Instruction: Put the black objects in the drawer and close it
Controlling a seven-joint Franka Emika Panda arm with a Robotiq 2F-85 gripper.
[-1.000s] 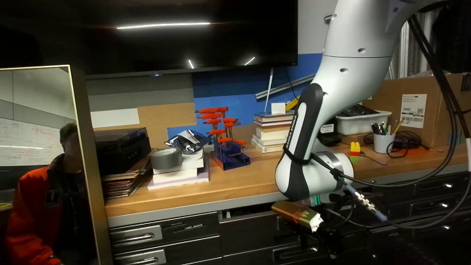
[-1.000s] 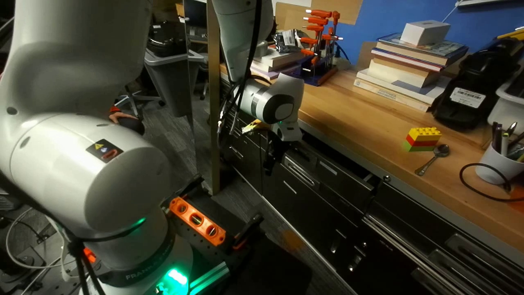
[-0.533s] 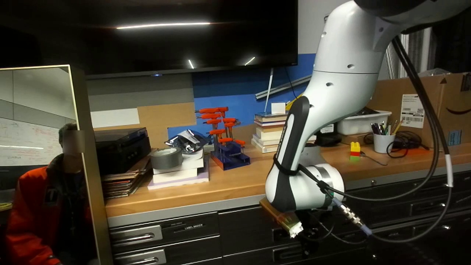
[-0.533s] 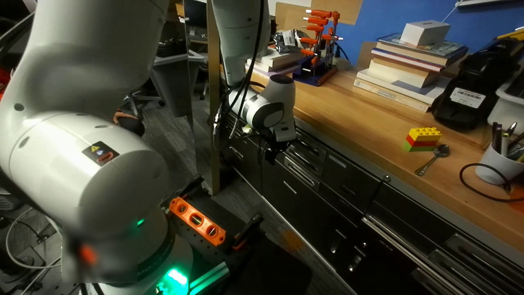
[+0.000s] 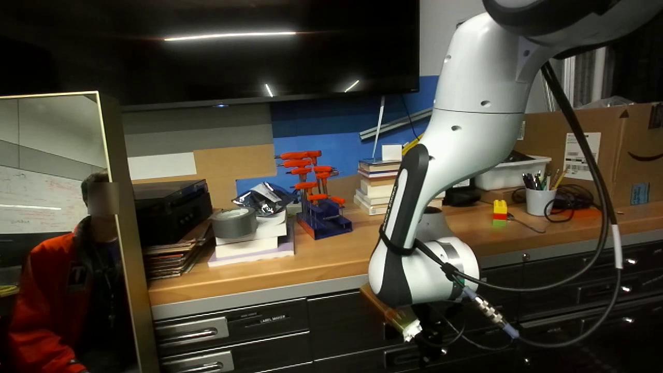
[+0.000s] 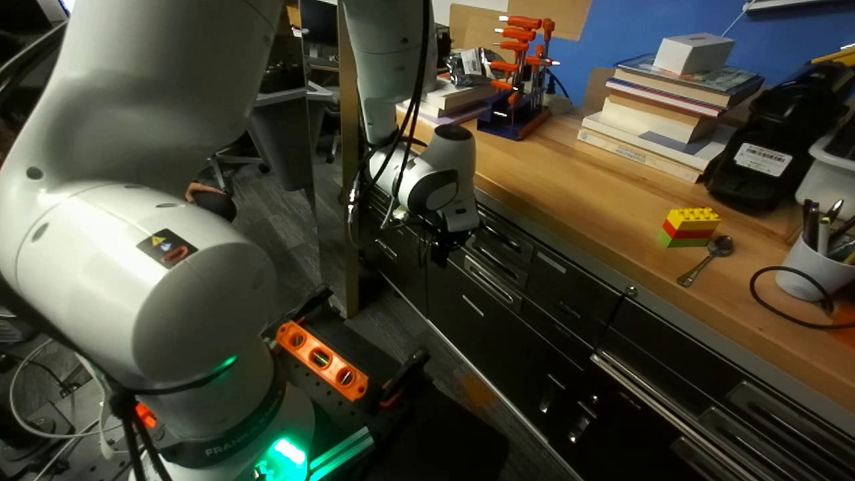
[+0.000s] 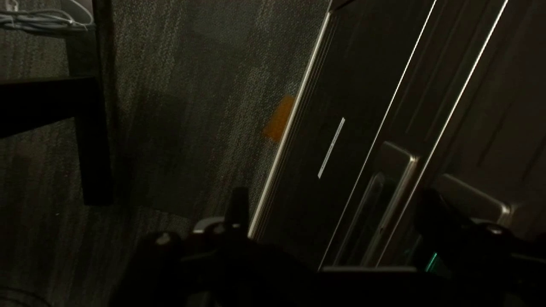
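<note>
The dark drawer (image 5: 342, 324) under the bench top stands shut, its front (image 6: 580, 286) flush with its neighbours. My gripper (image 6: 446, 248) hangs low in front of the cabinet fronts, apart from the bench top. In the wrist view the gripper (image 7: 335, 200) is open, its two dark fingers (image 7: 239, 209) set wide with only drawer fronts and floor showing beyond them. Whether a fingertip touches a cabinet front I cannot tell. The black objects are hidden or out of view.
On the bench top (image 6: 534, 174) stand a red-handled hex key rack (image 6: 514, 100), a book stack (image 6: 668, 113), toy bricks (image 6: 691, 227), a spoon (image 6: 708, 257) and a pen cup (image 6: 815, 267). A mirror (image 5: 52, 134) leans at the bench's end. Cables hang from my wrist.
A second ago the drawer stood partly out, with a dark gap under the bench edge. It has gone in flush. My arm has moved down and left in an exterior view, lately only slightly.
</note>
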